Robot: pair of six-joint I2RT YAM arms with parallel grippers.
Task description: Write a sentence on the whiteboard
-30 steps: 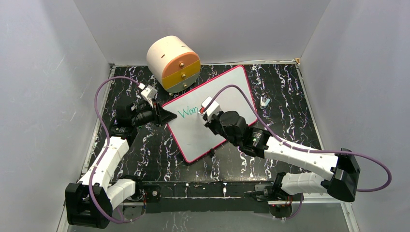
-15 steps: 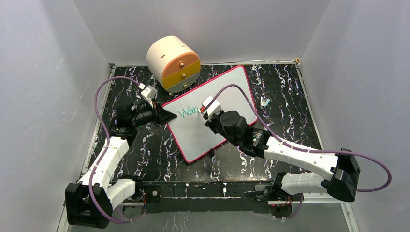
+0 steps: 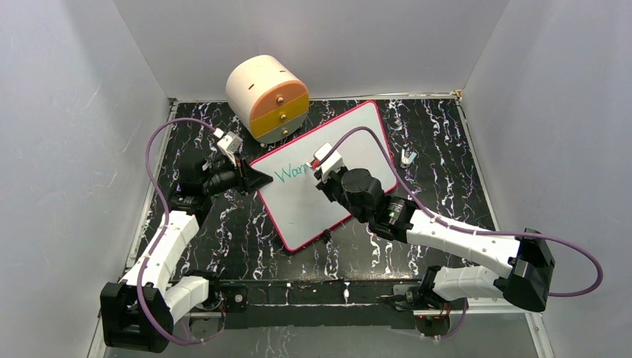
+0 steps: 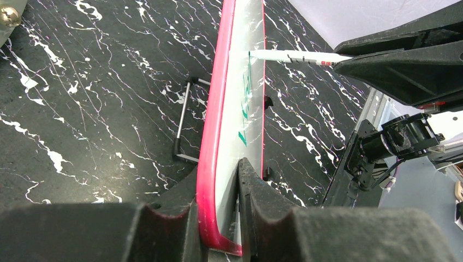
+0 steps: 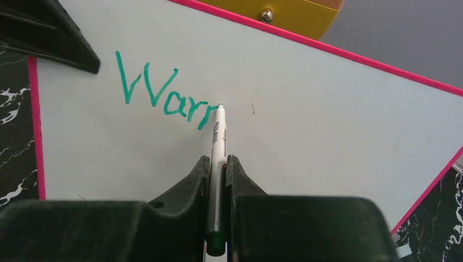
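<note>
My right gripper [image 5: 217, 164] is clenched on a marker [image 5: 219, 136], both fingers pinching the white barrel, with the green end cap sticking out behind them. The marker's tip touches the board [image 5: 306, 120] right at the end of the green writing. The sentence [image 5: 164, 93] reads only "Warr", slanting across the board's upper left part, with the rest of the white surface bare.

My left gripper [image 4: 218, 183] is clamped on the board's red rim at its left corner, one finger on each face. From that wrist view the board stands tilted off the table [image 4: 82, 109], and a thin wire stand [image 4: 183, 125] shows under it.

From the top view the board lies diagonally near the middle of the black marbled table, between the two arms, one corner pointing to the back wall. A round cream drawer unit [image 3: 267, 95] with yellow and orange fronts sits just behind the board's far left edge. A small metal piece [image 3: 407, 156] lies on the table near the board's right edge.
</note>
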